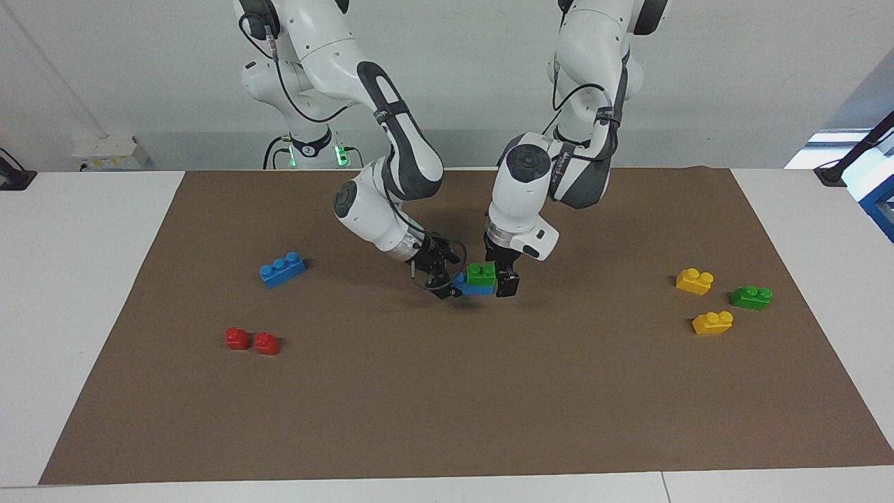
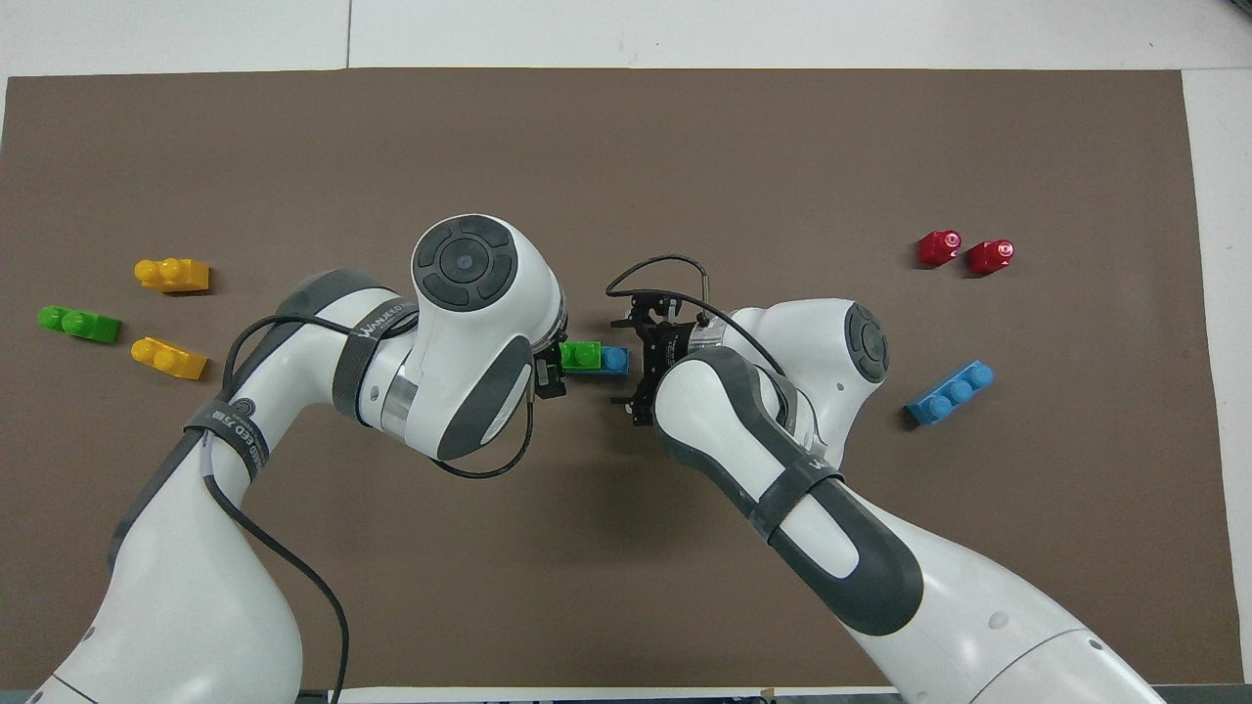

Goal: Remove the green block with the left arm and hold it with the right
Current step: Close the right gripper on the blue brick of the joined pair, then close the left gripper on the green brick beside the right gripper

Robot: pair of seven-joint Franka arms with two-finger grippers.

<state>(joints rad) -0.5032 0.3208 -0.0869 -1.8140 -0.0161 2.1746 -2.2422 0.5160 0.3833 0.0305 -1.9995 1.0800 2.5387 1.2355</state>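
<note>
Bright-green two-stud green block atop blue brick; left claw, right claw open, flanking.

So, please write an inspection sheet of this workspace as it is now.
Surface: brown mat on white table.
Job's things: green block on blue block, mid-mat.
Clutter: blue brick; two red pieces; two yellow bricks, darker green brick.
Grippers: left gripper open at green block; right gripper open at blue block.
Cables: loop at right wrist.
Surroundings: grey wall.
</note>
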